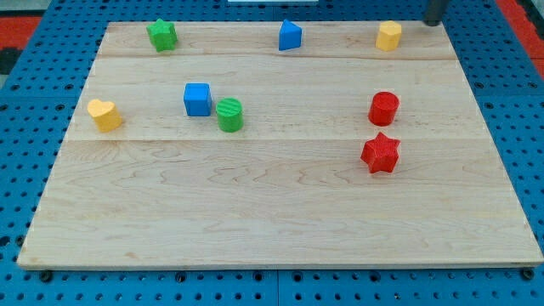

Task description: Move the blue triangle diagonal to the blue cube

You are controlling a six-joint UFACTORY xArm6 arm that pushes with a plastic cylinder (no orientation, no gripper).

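Note:
The blue triangle [290,36] sits near the view's top edge of the wooden board [280,221], a little right of centre. The blue cube [197,99] sits left of centre, down and to the left of the triangle, with a green cylinder [229,115] touching its right side. My tip [433,21] shows at the view's top right corner, just beyond the board's top edge, far to the right of the blue triangle and right of a yellow block [388,36].
A green star-like block [161,35] sits at the top left. A yellow heart [104,114] lies near the left edge. A red cylinder [383,108] and a red star [380,153] stand at the right. Blue pegboard surrounds the board.

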